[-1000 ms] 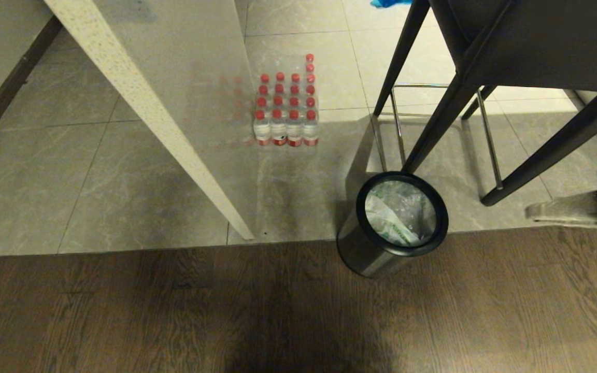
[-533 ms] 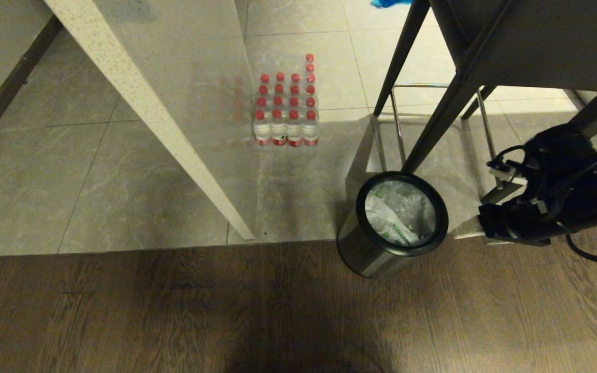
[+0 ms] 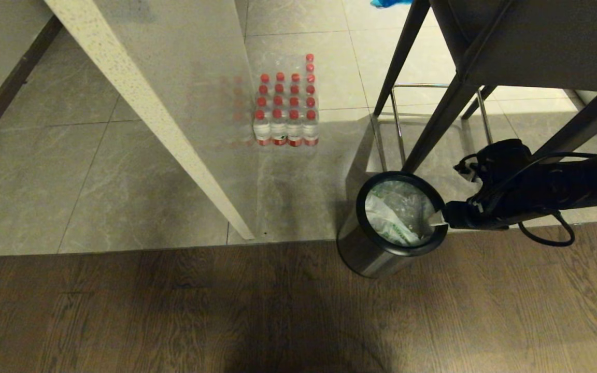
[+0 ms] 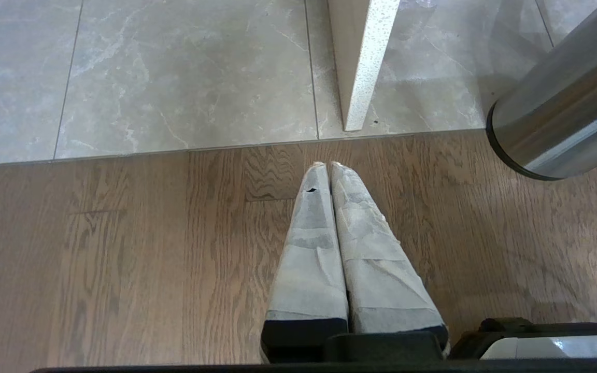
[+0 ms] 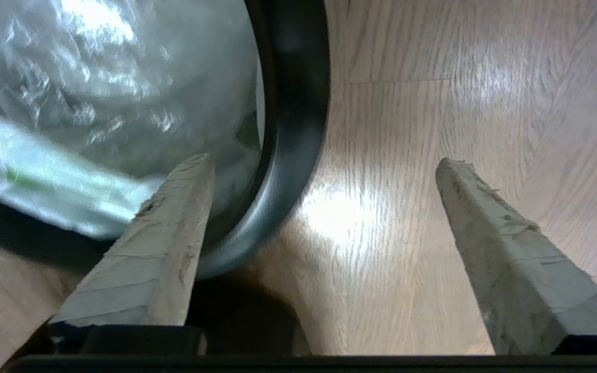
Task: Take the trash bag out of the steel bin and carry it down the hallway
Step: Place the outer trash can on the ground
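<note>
Steel bin (image 3: 376,254) stands right of centre, the trash bag (image 3: 394,215) inside it. Right gripper (image 3: 436,220), jaws wide and empty, straddles its right rim, apparently to pinch the bag's edge. Left gripper (image 4: 328,166) hangs pressed together, idle.

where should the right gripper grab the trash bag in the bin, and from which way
Best bet is the loose crumpled plastic of the trash bag just inside the black rim of the steel bin, coming down from above. The bag sits wholly inside the upright bin, so no side is reachable. The right gripper hangs open at the rim's right edge, one finger over the bag.
</note>
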Motion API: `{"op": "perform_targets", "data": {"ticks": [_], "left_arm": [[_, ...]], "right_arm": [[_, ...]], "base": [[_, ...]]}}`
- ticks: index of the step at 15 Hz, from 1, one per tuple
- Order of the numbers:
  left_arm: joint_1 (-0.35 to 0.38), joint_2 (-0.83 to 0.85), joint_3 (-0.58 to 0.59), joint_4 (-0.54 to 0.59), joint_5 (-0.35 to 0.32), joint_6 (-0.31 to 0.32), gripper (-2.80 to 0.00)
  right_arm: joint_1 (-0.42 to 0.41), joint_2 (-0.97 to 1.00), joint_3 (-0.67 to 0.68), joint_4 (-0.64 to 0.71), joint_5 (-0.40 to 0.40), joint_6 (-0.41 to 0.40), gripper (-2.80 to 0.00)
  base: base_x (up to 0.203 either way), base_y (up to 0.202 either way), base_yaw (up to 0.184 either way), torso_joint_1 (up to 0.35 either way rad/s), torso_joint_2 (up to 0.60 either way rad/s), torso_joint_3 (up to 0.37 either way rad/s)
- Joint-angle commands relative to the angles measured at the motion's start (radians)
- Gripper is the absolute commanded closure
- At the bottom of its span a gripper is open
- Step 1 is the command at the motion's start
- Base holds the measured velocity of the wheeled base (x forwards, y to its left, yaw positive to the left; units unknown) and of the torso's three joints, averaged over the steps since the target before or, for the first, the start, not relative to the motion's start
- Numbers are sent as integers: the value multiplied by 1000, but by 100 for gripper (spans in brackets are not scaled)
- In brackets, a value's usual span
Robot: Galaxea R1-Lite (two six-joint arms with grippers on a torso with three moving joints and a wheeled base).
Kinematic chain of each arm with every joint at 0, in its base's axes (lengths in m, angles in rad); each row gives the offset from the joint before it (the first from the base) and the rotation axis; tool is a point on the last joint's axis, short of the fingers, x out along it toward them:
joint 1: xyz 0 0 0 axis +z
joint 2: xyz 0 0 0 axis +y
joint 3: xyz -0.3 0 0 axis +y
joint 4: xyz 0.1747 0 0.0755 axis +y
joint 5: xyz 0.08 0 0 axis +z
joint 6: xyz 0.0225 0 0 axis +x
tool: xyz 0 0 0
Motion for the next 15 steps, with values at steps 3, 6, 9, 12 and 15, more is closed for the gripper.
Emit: {"op": "perform_targets", "data": {"ticks": [3,6,9,12,15], "left_arm": [[1,0,0,0,0,-1,0],[0,0,0,0,0,0,0],[1,0,0,0,0,-1,0],[1,0,0,0,0,1,0],[1,0,0,0,0,1,0]], "right_arm": [[-3,66,-28,-23,-5,3,-280],[0,155,-86,-83,-55,23,0],[18,157,-137,-91,-124,30,0],[27,65,-150,-54,-123,24,0],[59,-63,-122,54,-123,6,0]], "base": [[0,0,0,0,0,0],[0,0,0,0,0,0],[0,0,0,0,0,0],[0,0,0,0,0,0],[0,0,0,0,0,0]]}}
